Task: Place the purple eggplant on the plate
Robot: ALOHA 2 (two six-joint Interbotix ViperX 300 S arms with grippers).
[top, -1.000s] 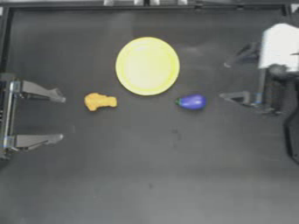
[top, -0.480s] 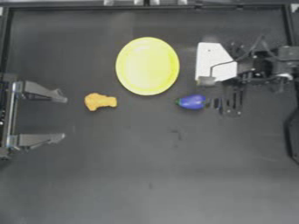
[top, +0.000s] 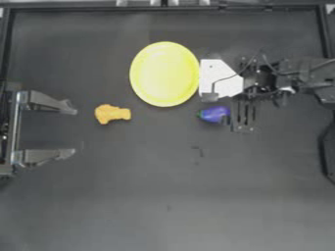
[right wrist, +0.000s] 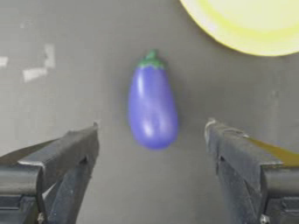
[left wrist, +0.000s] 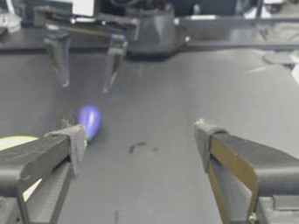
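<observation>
Approach to grasp. The right pincer [right wrist: 152, 131], wide open and empty, hangs over the small glossy purple toy eggplant [top: 213, 114], which lies on the dark worktop [top: 163, 196] just beside the large round yellow plate [top: 163, 73]. Descend centred, then close across its belly. The left pincer [top: 56, 128] waits open at the left edge.

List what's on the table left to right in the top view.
Parked left gripper → orange-yellow lumpy item → large round yellow plate → small glossy purple eggplant → right gripper, jaws open beside the eggplant.
</observation>
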